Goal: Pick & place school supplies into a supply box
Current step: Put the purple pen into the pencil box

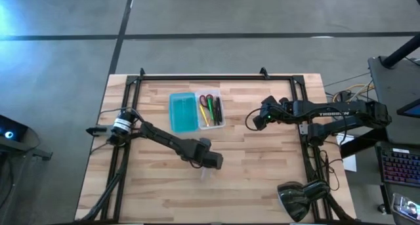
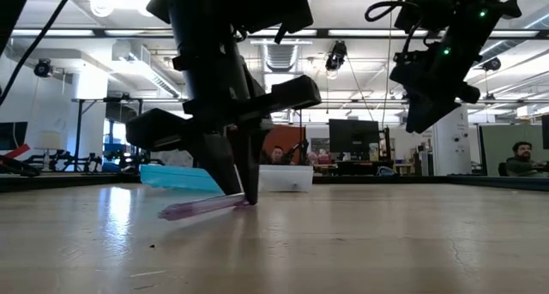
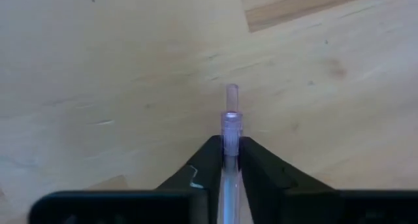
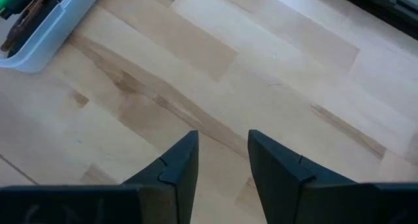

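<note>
Left pincer [image 3: 226,160] clamped on pale pen [image 3: 230,119] near table [image 1: 262,179] middle: lift level, carry to box [image 1: 196,111]; right pincer [image 4: 222,160] idle, agape.

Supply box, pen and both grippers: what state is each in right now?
Supply box: open, teal lid flat beside the clear tray, which holds scissors and pens.
Pale pen: on the table, pinched between the left jaws, one end resting on the wood.
Left gripper: shut on the pale pen, down at the table.
Right gripper: open, empty, raised above the table right of the box.
</note>
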### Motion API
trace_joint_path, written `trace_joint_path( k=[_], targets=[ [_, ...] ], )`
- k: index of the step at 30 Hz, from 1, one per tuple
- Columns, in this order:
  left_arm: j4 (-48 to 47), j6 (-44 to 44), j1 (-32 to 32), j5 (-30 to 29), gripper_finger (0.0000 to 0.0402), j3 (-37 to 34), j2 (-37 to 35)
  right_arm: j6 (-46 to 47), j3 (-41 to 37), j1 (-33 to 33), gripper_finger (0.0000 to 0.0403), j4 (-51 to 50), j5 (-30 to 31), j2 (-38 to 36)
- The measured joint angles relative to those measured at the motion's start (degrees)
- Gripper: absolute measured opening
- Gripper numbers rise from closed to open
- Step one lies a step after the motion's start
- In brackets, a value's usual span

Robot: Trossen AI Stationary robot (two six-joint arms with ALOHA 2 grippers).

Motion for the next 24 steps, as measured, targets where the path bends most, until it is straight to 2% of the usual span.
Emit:
trace_joint_path(
  k=[3,9,12,18,21,24],
  targets=[
    [-0.91,2.24,0.64,1.09,0.0016,-0.23,-0.03,0.0,-0.21,0.0,0.0123,-0.02,0.0,0.0],
    [0.45,7.41,2.9,2.35,0.0016,-0.08,-3.28,-0.01,-0.47,-0.04,0.0123,0.09,0.02,0.0],
    [2.31,8.85,5.31,-3.37,0.0016,-0.22,-6.29,0.04,-0.56,-0.04,0.0123,0.11,0.04,0.0],
    [6.59,12.62,13.22,-16.32,0.0016,-0.38,-17.04,0.35,-0.59,-0.04,0.0123,0.31,0.13,-0.01],
    [8.88,18.37,19.55,-19.25,0.0016,-0.57,-18.86,1.4,-0.59,-0.07,0.0123,0.39,0.2,-0.02],
    [11.29,24.13,26.69,-18.11,0.0016,-0.36,-19.21,1.55,-0.59,-0.06,0.0123,0.56,0.2,-0.02]
  ],
)
